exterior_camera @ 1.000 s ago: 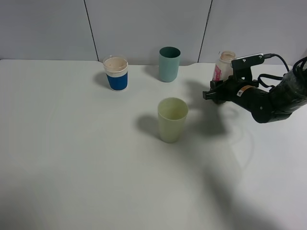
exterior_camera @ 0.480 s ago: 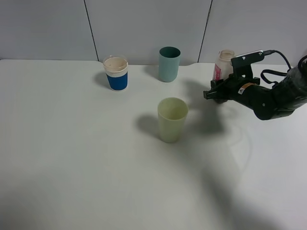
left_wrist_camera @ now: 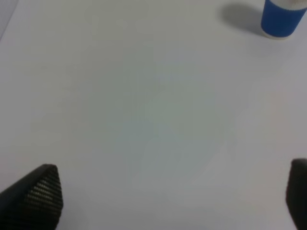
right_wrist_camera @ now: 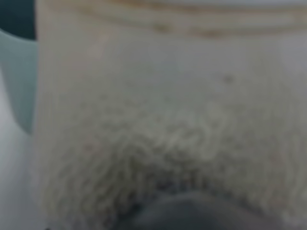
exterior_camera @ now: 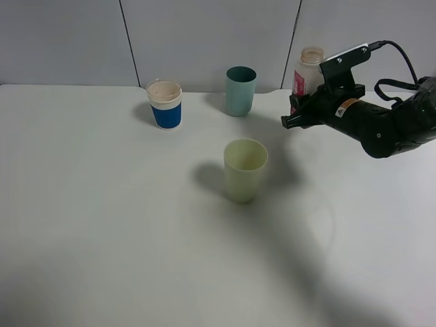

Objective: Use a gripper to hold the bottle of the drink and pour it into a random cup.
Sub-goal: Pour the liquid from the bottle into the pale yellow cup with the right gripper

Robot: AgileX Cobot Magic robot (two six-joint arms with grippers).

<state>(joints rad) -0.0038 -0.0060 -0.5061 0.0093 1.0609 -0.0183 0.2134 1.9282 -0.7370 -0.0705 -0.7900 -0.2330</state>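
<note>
The bottle of the drink (exterior_camera: 304, 73) is a clear bottle with a pink-red label and an open neck. It is held upright above the table at the back right, its lower part hidden behind my right gripper (exterior_camera: 300, 113), which is shut on it. The bottle (right_wrist_camera: 168, 120) fills the right wrist view as a blur. The pale yellowish-green cup (exterior_camera: 245, 170) stands upright near the table's middle, in front and to the left of the bottle. My left gripper (left_wrist_camera: 168, 194) shows only in the left wrist view, open over bare table.
A teal tumbler (exterior_camera: 240, 90) stands at the back, left of the bottle, and its edge (right_wrist_camera: 17, 72) shows in the right wrist view. A blue cup with a white rim (exterior_camera: 165, 104) stands further left and appears in the left wrist view (left_wrist_camera: 283, 17). The white table (exterior_camera: 102, 225) stretches out in front.
My right gripper has risen with the bottle, lifting it off the table and shifting slightly left toward the cups. The cups have not moved.
</note>
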